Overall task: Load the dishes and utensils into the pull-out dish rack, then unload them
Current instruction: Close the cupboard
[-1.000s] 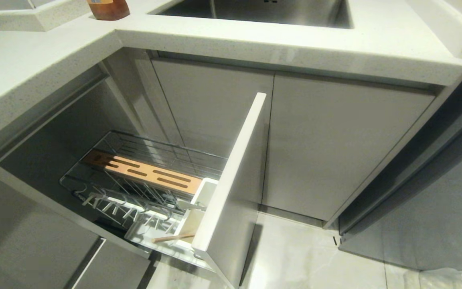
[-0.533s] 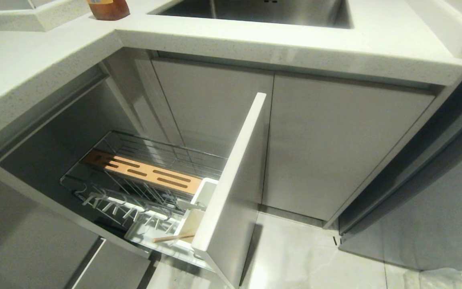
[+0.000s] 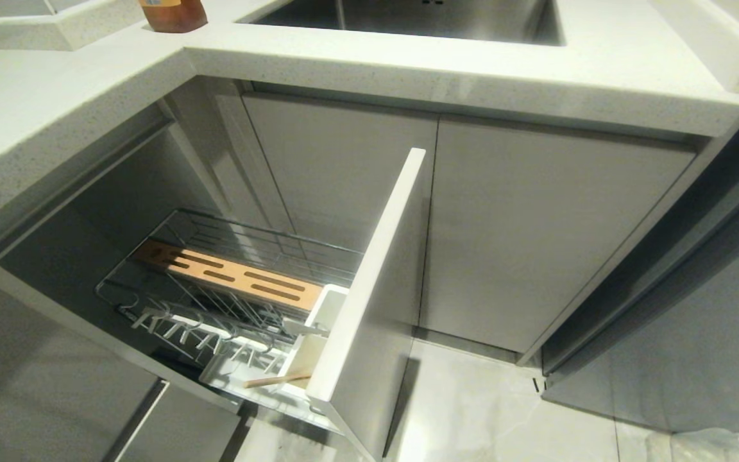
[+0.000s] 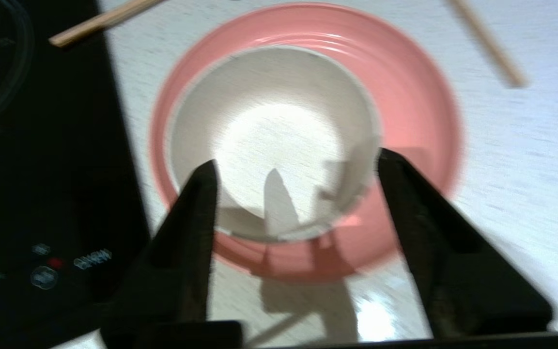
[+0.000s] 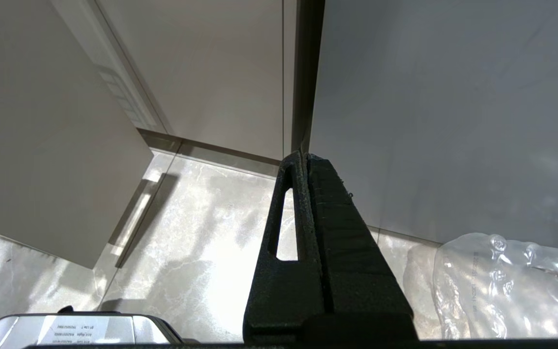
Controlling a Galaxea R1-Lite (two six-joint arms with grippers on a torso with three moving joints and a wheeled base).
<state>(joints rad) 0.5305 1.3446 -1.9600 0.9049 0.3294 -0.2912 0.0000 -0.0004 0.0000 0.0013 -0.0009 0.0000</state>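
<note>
— Nearest first: what do we record at the pull-out dish rack?

— We find it drawn out below the bench, white front panel on its right. One wooden chopstick lies in the near white utensil cup; the slotted wood strip sits farther back.

— And the right pincer?

— Parked low over the floor, fingers pressed together, holding nothing.

— The left pincer?

— We note it above the bench with fingers spread, straddling the near rim of the cream bowl. Whether it touches, we cannot tell. The bowl sits in the pink plate, beside a black cooktop. Two more chopsticks lie beyond the plate.
</note>
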